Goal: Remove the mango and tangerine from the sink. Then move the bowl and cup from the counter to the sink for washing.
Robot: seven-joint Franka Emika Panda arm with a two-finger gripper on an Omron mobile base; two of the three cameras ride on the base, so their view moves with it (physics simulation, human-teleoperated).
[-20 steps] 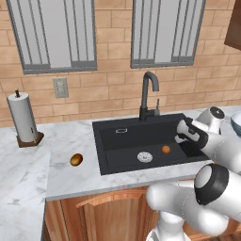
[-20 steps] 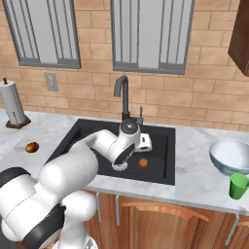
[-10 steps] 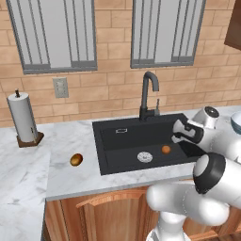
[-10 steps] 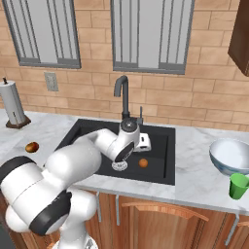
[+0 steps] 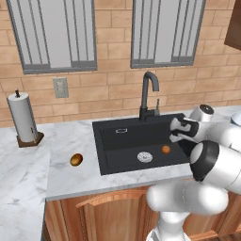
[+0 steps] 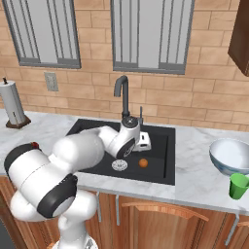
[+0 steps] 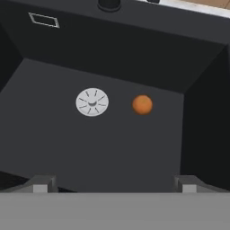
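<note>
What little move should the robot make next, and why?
Probably lower its hand toward the small round orange tangerine. That fruit lies on the floor of the black rectangular sink beside the silver drain disc, the oval yellow-brown mango sits on the white marble counter, and the jaws stand open, empty.

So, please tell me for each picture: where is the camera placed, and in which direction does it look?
Left base view: behind the arm on its left, looking forward and down at the sink and the mango on the counter; the white arm rises at lower right.
Right base view: behind on the right, same sink, bowl at right; arm at lower left.
Hand view: on the hand, looking down into the basin; the open gripper shows as two fingertips at the bottom.
All three share the tangerine beside the drain.
</note>
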